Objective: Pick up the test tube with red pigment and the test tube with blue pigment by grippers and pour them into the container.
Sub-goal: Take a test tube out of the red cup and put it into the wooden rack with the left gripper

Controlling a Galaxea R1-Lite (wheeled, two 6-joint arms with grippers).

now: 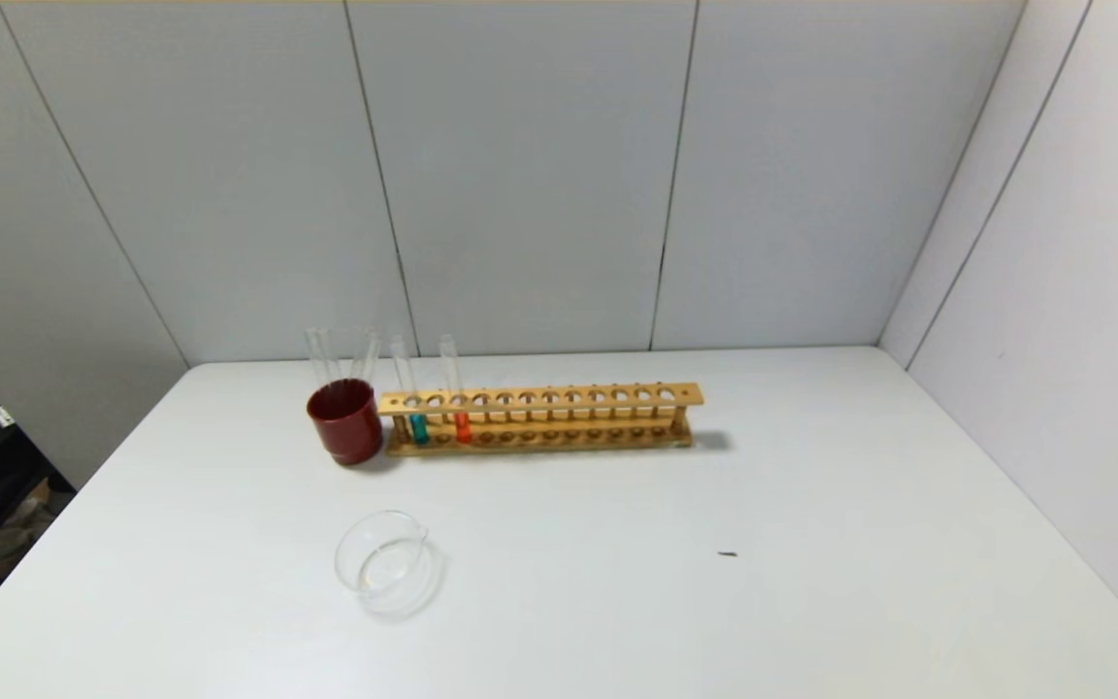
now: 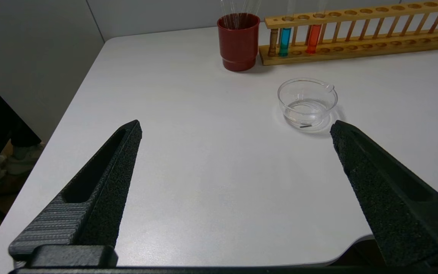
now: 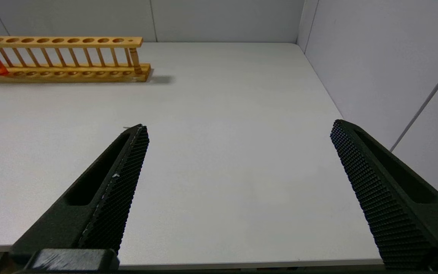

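White desk (image 1: 811, 544) and grey wall panels are noted. Nearest, left gripper (image 2: 234, 127) and right gripper (image 3: 238, 127) are held back, jaws wide, unladen. Container (image 1: 382, 563) lies before the rack (image 1: 540, 417), where blue tube (image 1: 417, 425) and red tube (image 1: 462, 425) are kept upright.

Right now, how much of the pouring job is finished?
Nothing is done yet. The red tube and the blue tube stand in the wooden rack, and the glass dish holds no colour. Nothing is in hand: the left gripper and the right gripper are open above the table's near edge. Both pickups and both pours remain.
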